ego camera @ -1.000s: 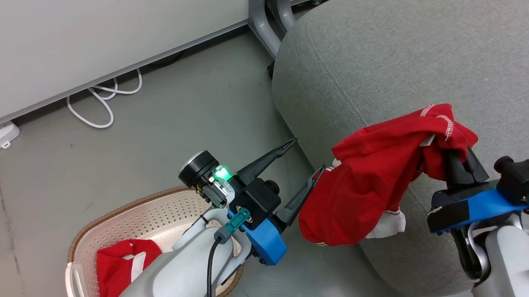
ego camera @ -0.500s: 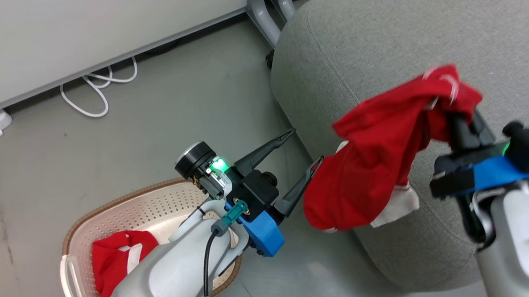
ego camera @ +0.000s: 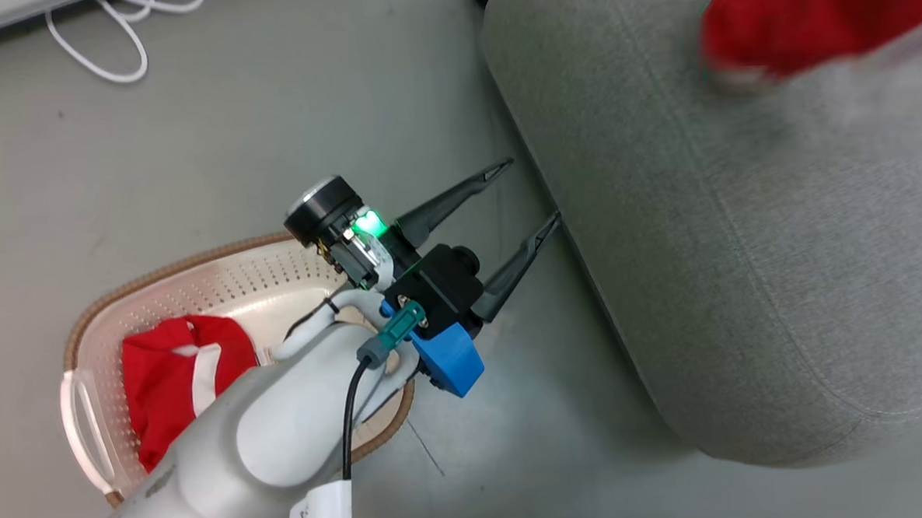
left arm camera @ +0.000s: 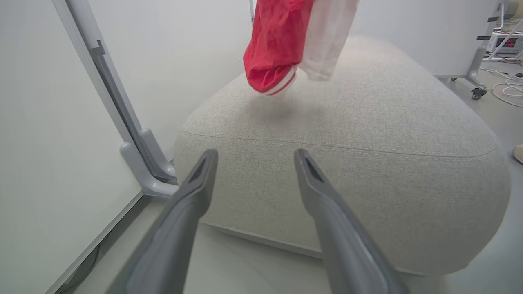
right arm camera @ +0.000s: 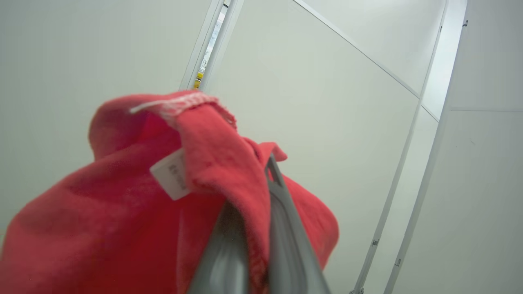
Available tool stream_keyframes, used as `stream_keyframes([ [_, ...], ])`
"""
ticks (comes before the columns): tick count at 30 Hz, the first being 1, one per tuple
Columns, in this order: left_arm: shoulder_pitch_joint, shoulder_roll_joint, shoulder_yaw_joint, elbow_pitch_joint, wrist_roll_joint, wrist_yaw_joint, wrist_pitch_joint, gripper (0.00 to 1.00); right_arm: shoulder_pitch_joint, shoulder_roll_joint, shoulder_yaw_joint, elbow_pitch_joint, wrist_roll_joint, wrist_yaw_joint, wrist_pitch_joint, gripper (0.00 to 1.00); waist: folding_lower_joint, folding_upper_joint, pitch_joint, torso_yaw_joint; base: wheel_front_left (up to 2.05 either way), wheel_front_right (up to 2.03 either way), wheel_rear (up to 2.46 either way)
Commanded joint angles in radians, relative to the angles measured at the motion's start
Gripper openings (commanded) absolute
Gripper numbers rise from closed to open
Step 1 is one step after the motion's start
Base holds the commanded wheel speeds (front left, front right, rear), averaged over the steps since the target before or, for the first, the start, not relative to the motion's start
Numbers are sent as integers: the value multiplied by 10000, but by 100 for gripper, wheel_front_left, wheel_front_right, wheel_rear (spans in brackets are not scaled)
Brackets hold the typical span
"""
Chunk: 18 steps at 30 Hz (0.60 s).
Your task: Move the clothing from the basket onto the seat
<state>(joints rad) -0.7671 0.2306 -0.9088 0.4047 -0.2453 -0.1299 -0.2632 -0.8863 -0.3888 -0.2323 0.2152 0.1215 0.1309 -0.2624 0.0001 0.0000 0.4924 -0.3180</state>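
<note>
**Head view:** The left gripper (ego camera: 532,189) hangs empty over the grey floor (ego camera: 269,143), its two dark fingers spread wide. It sits between the basket (ego camera: 158,276) and the seat (ego camera: 740,239), with one fingertip just beside the seat's edge. The second garment (ego camera: 162,365), red with a white stripe, lies in the basket behind the gripper, partly under the pale forearm. The lifted garment (ego camera: 800,10), a red blur, is over the seat top, well apart from the left gripper.

**Left wrist view:** The left gripper (left arm camera: 255,153) points its parted fingers at the seat's (left arm camera: 347,134) rounded side. The lifted garment (left arm camera: 273,45) dangles over the seat top, far beyond the fingertips. Its striped cuff is low over the upholstery, and whether it touches cannot be told.

**Right wrist view:** The right gripper (right arm camera: 255,228) is pressed together on a fold of the lifted garment (right arm camera: 122,224). The cloth drapes over both fingers and falls away to the left. A white label (right arm camera: 171,173) shows just beside the fingers, with pale wall panels (right arm camera: 327,81) behind.
</note>
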Motion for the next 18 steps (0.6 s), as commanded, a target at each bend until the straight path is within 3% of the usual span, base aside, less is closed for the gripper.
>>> stream_keyframes([
  [1, -350, 132, 7, -58, 66, -9, -24, 100, -634, -486, -453, 108, 115, -1, -36, 0, -1, 0, 733, 210, 0, 0, 0],
  [9, -1063, 338, -196, -116, 185, -10, -21, 100, -1220, -1917, -1362, 1367, 194, -1, -36, 0, -1, 0, 1826, 383, 0, 0, 0],
  [18, -1430, 412, -350, -109, 207, -10, -19, 100, -324, -1342, -2003, 2732, -102, -1, -36, 0, -1, 0, 2395, 429, 0, 0, 0],
])
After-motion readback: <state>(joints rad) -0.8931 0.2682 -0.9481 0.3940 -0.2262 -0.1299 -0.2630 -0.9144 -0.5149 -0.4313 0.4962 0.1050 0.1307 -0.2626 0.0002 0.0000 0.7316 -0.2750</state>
